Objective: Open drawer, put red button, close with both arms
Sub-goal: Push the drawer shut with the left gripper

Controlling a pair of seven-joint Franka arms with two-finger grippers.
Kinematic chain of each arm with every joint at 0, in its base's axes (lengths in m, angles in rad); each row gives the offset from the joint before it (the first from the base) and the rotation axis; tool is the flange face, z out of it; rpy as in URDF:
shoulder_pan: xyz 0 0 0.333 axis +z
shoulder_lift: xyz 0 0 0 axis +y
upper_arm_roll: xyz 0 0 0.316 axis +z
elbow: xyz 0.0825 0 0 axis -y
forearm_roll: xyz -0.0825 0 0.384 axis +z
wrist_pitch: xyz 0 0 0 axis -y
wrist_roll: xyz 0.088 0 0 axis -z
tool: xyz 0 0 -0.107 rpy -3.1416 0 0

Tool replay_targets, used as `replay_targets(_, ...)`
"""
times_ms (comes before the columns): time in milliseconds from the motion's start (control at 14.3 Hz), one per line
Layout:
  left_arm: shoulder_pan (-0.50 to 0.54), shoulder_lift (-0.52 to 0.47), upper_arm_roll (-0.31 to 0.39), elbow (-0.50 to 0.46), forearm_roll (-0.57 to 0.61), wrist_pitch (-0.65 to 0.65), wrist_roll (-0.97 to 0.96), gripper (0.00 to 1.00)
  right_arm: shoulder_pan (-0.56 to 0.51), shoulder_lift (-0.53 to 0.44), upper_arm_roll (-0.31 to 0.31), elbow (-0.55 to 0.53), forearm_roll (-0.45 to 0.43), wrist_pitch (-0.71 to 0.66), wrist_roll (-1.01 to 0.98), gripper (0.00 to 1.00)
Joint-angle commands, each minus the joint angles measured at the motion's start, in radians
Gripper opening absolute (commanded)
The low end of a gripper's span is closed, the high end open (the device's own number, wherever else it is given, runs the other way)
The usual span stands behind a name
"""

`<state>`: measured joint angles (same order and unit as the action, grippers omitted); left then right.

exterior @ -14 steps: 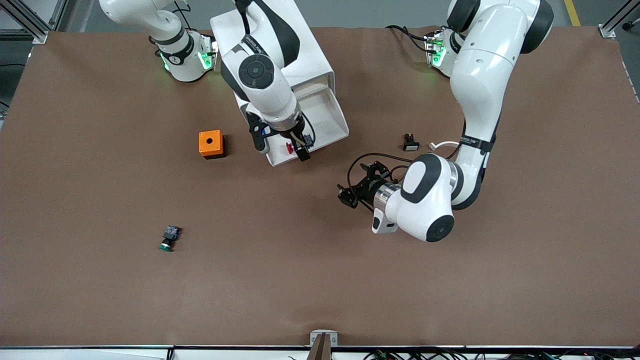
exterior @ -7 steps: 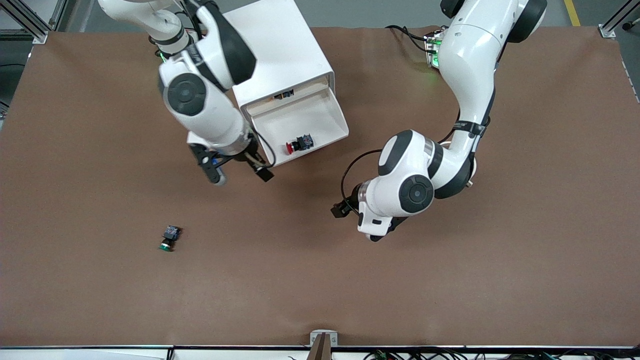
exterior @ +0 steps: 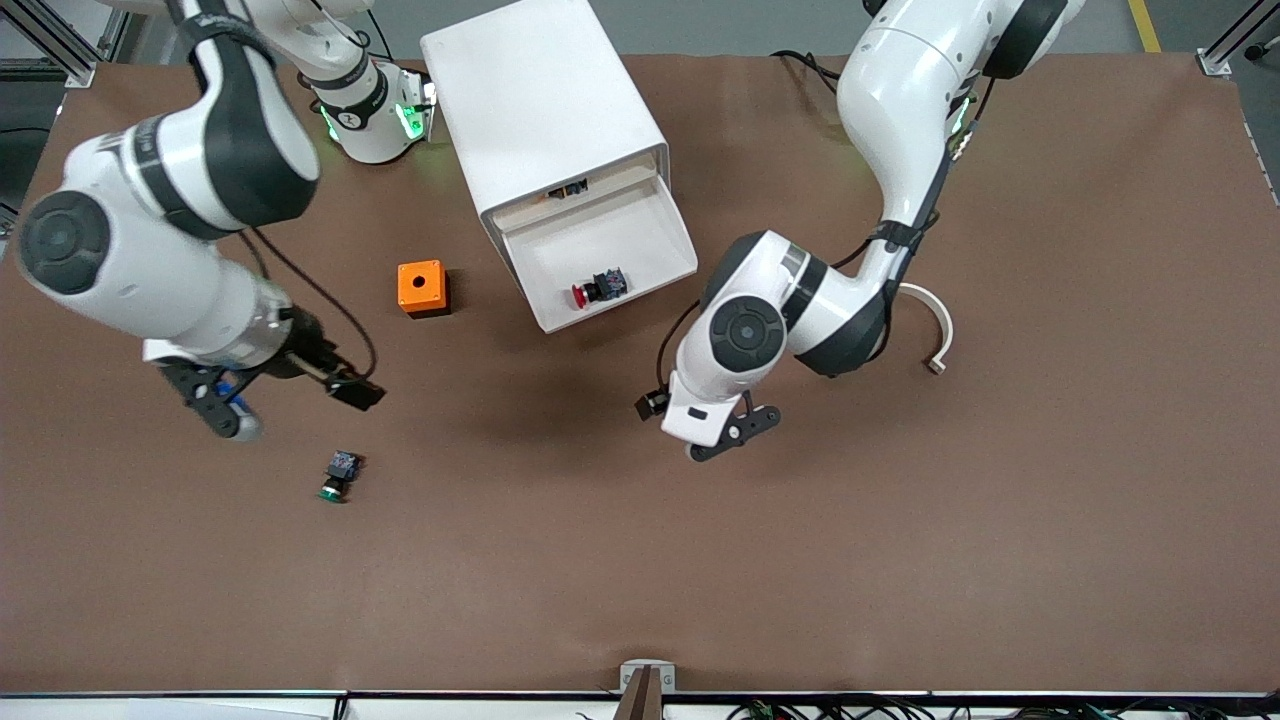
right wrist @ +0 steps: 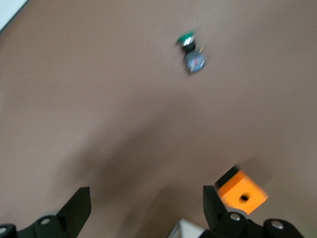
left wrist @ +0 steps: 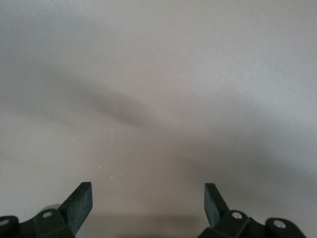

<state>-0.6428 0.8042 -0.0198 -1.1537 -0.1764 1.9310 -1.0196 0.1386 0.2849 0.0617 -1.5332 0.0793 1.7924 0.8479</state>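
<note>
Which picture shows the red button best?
The front view: the red button lies in the open drawer, plain to see. The left wrist view shows only bare table, and the right wrist view shows the green button, not the red one.

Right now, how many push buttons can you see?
2. The red button lies in the open drawer; the green button sits on the table, nearer the camera. More may be hidden.

Left arm bent low, right arm held higher, left gripper (left wrist: 148, 198) and right gripper (right wrist: 147, 201) jaws spread.
</note>
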Motion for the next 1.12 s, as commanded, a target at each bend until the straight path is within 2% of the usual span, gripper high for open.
replay_targets(0,-0.053,-0.022,0.012,-0.037,0.046,0.014,-0.004,0.99,-0.066,-0.016,0.021,0.001,-0.049,-0.016,-0.140,1.00)
replay_targets(350,-0.130,-0.022,0.012,-0.061,0.051,0.005,-0.053,0.99,-0.229,-0.052,0.021,-0.002,-0.053,-0.033,-0.585,1.00)
replay_targets(561,-0.159,-0.025,0.008,-0.076,0.049,0.000,-0.053,0.99,-0.292,-0.082,0.021,-0.002,-0.076,-0.033,-0.812,1.00)
replay_targets(841,-0.181,-0.026,-0.035,-0.078,0.031,-0.036,-0.108,0.99,-0.316,-0.153,0.021,-0.024,-0.121,-0.045,-0.952,1.00)
replay_targets(1051,-0.181,-0.025,-0.089,-0.078,0.028,-0.104,-0.157,0.99,-0.317,-0.182,0.023,-0.050,-0.121,-0.045,-0.958,1.00)
